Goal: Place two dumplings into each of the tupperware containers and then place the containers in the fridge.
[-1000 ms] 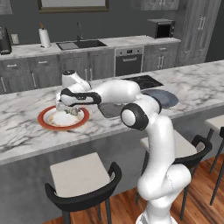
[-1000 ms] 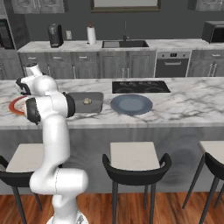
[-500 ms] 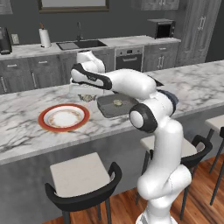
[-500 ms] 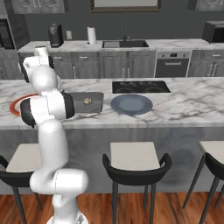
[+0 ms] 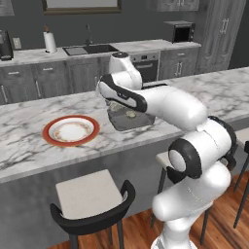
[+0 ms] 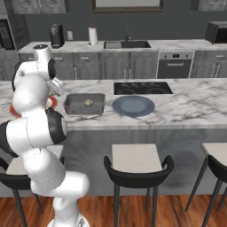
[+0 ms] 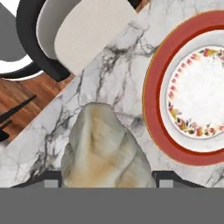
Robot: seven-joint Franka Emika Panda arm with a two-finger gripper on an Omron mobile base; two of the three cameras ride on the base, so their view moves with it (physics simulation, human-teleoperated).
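My gripper is shut on a pale tan dumpling that looms large between the dark fingertips in the hand view. In the left base view the gripper hangs over the left end of a grey tupperware container on the marble island. A second dumpling lies inside that tub. From the right base view the container sits right of the gripper, with its dumpling showing. The fridge is out of view.
A red-rimmed white plate with nothing on it lies left of the tub, and shows too in the hand view. A round blue-grey plate sits right of the tub, the cooktop behind it. Stools line the island's front.
The arm has swung from over the red-rimmed plate to the right, carrying the dumpling to the left end of the tupperware container. The jaws have kept the same width.
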